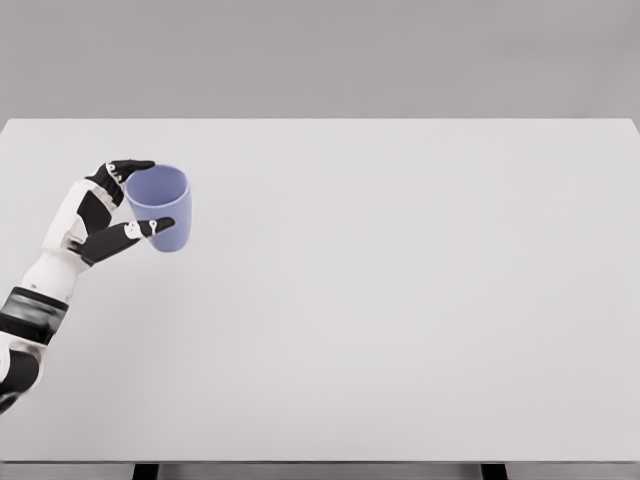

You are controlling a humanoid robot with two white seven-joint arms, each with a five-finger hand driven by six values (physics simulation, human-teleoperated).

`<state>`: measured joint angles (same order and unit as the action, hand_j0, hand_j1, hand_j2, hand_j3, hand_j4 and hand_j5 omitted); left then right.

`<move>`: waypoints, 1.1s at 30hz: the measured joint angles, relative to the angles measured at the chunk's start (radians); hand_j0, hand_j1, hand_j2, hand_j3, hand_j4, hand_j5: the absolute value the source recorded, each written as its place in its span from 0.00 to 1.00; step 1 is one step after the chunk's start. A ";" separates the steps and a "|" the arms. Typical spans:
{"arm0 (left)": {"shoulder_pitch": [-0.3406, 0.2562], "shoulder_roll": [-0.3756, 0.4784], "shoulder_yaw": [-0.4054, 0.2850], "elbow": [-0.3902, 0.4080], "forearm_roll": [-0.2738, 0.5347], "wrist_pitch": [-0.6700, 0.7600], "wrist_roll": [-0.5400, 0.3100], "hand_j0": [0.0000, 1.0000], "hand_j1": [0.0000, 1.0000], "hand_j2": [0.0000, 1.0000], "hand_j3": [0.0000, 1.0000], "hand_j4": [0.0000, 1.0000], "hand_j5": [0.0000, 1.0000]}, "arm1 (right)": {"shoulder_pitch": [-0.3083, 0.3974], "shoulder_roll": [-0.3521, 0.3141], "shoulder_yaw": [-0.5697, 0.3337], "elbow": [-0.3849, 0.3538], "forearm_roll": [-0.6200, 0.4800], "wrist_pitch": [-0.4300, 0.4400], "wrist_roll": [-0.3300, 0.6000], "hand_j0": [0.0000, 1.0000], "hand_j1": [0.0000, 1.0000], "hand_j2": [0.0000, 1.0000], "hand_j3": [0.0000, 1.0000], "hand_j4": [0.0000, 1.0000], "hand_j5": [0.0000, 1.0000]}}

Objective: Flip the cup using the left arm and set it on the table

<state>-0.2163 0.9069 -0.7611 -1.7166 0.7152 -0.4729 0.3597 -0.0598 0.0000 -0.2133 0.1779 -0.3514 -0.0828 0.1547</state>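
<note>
head view: left hand point(112, 208) grips the cup point(160, 208) from its left side, mouth up toward camera, axis near upright, over the bench point(400, 300).

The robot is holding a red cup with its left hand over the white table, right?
Not quite. The cup is blue-purple, not red, as the head view shows. The rest is right: the left hand holds it over the white table.
</note>
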 measured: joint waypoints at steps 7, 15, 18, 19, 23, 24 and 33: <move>0.002 -0.003 0.011 0.002 -0.005 0.012 -0.001 0.65 0.65 0.65 0.65 0.65 0.65 | 0.000 0.000 0.000 0.000 0.000 0.000 0.000 1.00 1.00 1.00 1.00 1.00 1.00; 0.012 -0.012 0.003 0.006 -0.010 0.032 -0.001 0.65 0.65 0.65 0.65 0.65 0.65 | 0.000 0.000 0.000 0.000 0.000 0.000 0.000 1.00 1.00 1.00 1.00 1.00 1.00; 0.018 -0.023 0.002 0.013 -0.011 0.033 -0.002 0.65 0.65 0.65 0.65 0.65 0.65 | 0.000 0.000 0.000 0.000 0.000 0.000 0.000 1.00 1.00 1.00 1.00 1.00 1.00; 0.018 -0.025 0.002 0.015 -0.011 0.034 -0.002 0.65 0.65 0.65 0.65 0.65 0.65 | 0.000 0.000 0.000 0.000 0.000 0.000 0.000 1.00 1.00 1.00 1.00 1.00 1.00; 0.029 -0.037 0.001 0.030 -0.020 0.034 -0.002 0.65 0.65 0.65 0.65 0.65 0.65 | 0.000 0.000 0.000 0.000 0.000 0.000 0.000 1.00 1.00 1.00 1.00 1.00 1.00; 0.032 -0.043 0.001 0.038 -0.026 0.034 -0.002 0.65 0.65 0.65 0.65 0.65 0.65 | 0.000 0.000 0.000 0.000 0.000 0.000 0.000 1.00 1.00 1.00 1.00 1.00 1.00; 0.046 -0.056 0.005 0.050 -0.038 0.064 -0.002 0.66 0.66 0.66 0.66 0.66 0.66 | 0.000 0.000 0.000 0.000 0.000 0.000 0.000 1.00 1.00 1.00 1.00 1.00 1.00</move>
<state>-0.1703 0.8504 -0.7563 -1.6667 0.6773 -0.4090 0.3575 -0.0598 0.0000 -0.2133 0.1779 -0.3514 -0.0828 0.1546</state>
